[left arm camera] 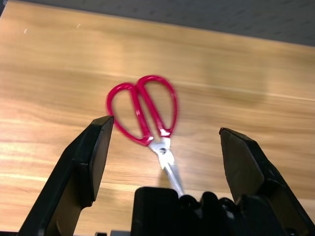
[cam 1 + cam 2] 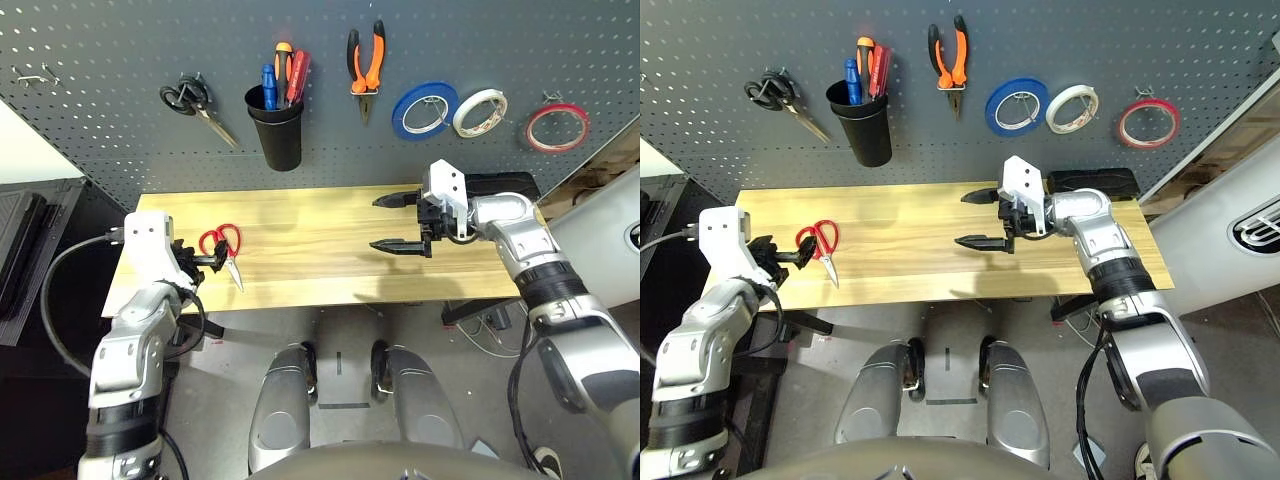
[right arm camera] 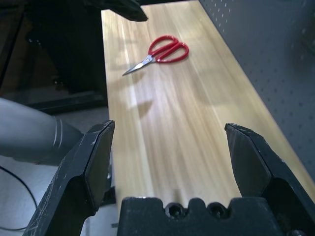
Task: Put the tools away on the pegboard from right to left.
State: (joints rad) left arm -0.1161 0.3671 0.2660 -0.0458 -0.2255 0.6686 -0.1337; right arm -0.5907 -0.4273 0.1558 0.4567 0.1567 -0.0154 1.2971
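Small red-handled scissors (image 2: pixel 226 245) lie flat at the left end of the wooden table (image 2: pixel 310 270), blades pointing at the front edge. My left gripper (image 2: pixel 205 258) is open just left of them, and in the left wrist view the scissors (image 1: pixel 145 115) sit between and ahead of its fingers (image 1: pixel 93 152). Over the table's right half my right gripper (image 2: pixel 377 222) hovers open and empty. On the pegboard (image 2: pixel 120 60) hang the red tape ring (image 2: pixel 557 128) and the orange-and-black pliers (image 2: pixel 366 62). The red-handled screwdriver (image 2: pixel 297 75) stands in the black cup (image 2: pixel 277 125).
Black-handled scissors (image 2: pixel 195 103) hang at the pegboard's left, with a bare hook (image 2: pixel 35 75) further left. Blue tape (image 2: pixel 424 109) and white tape (image 2: pixel 479 112) hang between the pliers and the red ring. A black block (image 2: pixel 505 182) lies behind my right forearm.
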